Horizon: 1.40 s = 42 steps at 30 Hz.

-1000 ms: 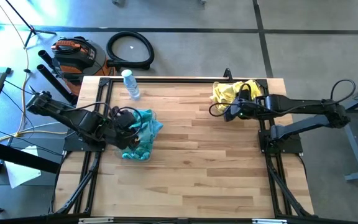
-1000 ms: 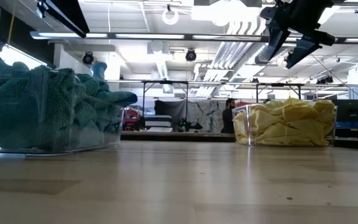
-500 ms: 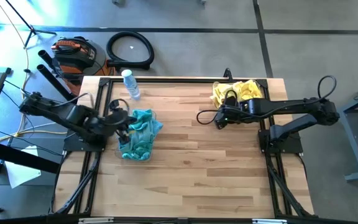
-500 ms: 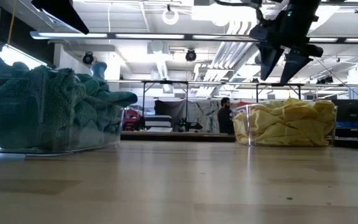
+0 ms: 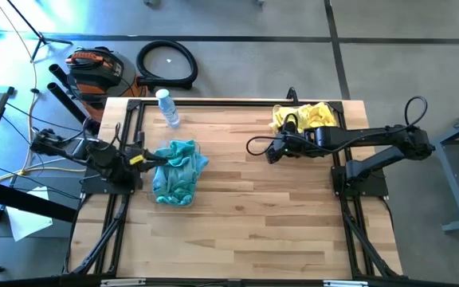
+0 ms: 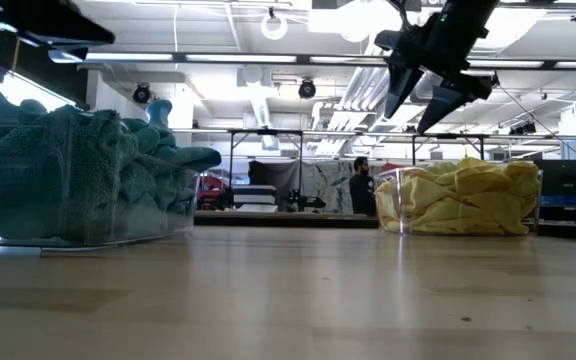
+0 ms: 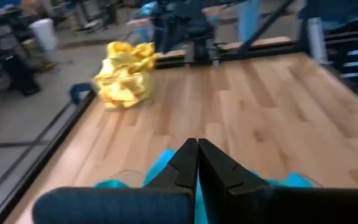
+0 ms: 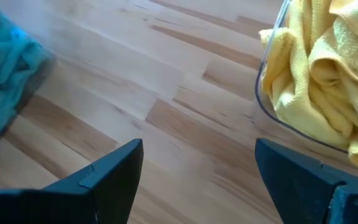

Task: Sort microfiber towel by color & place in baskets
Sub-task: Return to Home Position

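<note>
Two clear plastic bins hold all the cloths in view. Both stand back from the near edge of the table (image 5: 253, 231), whose top is smooth pale wood laid in long planks with darker streaks.

Nearest is the left bin (image 6: 88, 241), a glassy rectangle with rounded corners. It is heaped above its rim with the teal towels (image 5: 175, 171), nubbly and crumpled, and one fold sticks out past the wall toward the table's middle. Just beside that bin, on its outer side by the black frame rail, is the left gripper (image 7: 197, 163). Its two dark tapered fingers are pressed flat together, with teal cloth showing beneath them in the wrist view.

Farther back and across the table, the right gripper (image 8: 197, 171) hangs over bare planks between the bins. It is near the right one and, in the low view, well above the tabletop. Its broad matte fingers (image 8: 107, 177) are spread wide, with only wood showing between them.

Beyond it, at the far right corner, the right bin (image 6: 389, 208) is filled with the yellow towels (image 8: 319, 68), soft waffle-textured folds bunched against the curved transparent wall. Near the far left corner is a clear water bottle (image 5: 166, 108).

Past the table, on the grey floor, lie a coiled black hose (image 5: 166, 64) and an orange-and-black vacuum (image 5: 94, 68). Far off in the room stands a person (image 6: 361, 185).
</note>
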### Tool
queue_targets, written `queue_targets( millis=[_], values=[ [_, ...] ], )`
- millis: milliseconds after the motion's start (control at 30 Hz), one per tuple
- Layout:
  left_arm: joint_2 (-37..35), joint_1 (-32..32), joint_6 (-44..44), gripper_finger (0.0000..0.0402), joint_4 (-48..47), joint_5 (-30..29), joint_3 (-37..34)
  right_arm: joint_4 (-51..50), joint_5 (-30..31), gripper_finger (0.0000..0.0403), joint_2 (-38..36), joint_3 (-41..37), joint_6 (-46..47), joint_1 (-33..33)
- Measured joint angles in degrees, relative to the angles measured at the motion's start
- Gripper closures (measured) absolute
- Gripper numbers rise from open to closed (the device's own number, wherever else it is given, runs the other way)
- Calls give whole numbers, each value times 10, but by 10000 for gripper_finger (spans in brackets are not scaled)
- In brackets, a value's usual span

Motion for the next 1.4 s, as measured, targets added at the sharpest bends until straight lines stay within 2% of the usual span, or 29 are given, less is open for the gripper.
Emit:
queue_targets(
  millis=[100,267,400,533,700,800,967,1133,1300,1400],
  values=[
    [-39,0,18,401,24,39,-10,7,0,95,0,0,0,0],
    [-106,0,7,401,23,44,-56,13,0,95,0,0,4,0],
    [-144,0,-31,401,107,70,-112,18,-1,95,0,0,15,0],
    [-154,0,-11,401,206,118,-168,19,-1,95,0,0,15,0],
    [-154,0,10,401,281,197,-229,20,-1,95,0,0,15,0],
    [-154,0,10,401,332,216,-261,20,-1,95,0,0,19,0],
    [-152,19,32,401,336,222,-263,21,-1,95,0,0,21,0],
    [-152,81,36,401,327,280,-263,21,-1,95,0,0,20,0],
    [-153,148,11,401,310,311,-263,21,-1,95,0,0,16,0],
    [-153,170,-32,401,294,330,-263,21,-1,95,0,0,16,0]
  ],
)
